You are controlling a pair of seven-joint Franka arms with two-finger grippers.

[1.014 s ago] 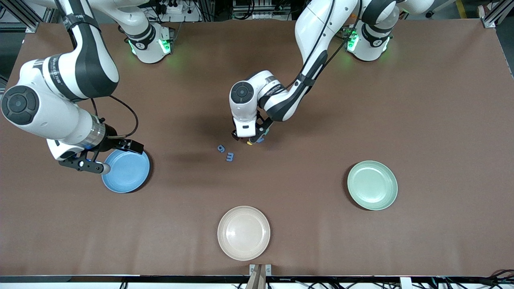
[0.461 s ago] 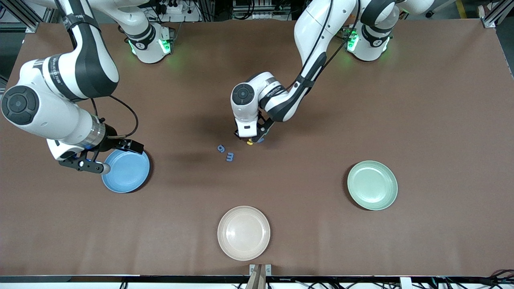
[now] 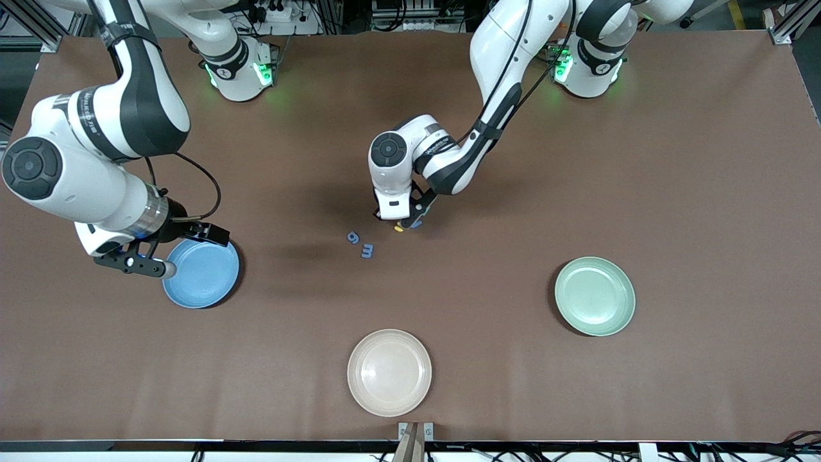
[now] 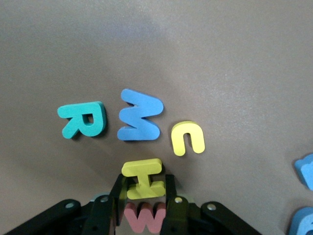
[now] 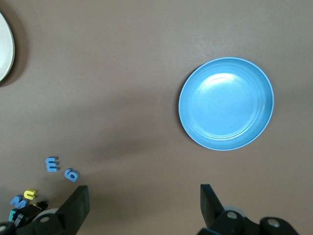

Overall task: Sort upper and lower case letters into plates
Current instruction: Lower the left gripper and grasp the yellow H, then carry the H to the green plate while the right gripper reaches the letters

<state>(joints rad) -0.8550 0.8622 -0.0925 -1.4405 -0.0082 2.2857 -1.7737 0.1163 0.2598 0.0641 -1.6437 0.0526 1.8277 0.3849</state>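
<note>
Down at mid-desk, the left gripper pinches a flat yellow foam H among the matte foam letters, with a pink W between its fingers. Toward the right arm's end, the right gripper hangs spread wide above the smooth round light blue plate. The mint green plate sits toward the left arm's end.

Bright, even overhead light, soft arm shadows pooling on the brown table, faint glare inside the light blue plate.
</note>
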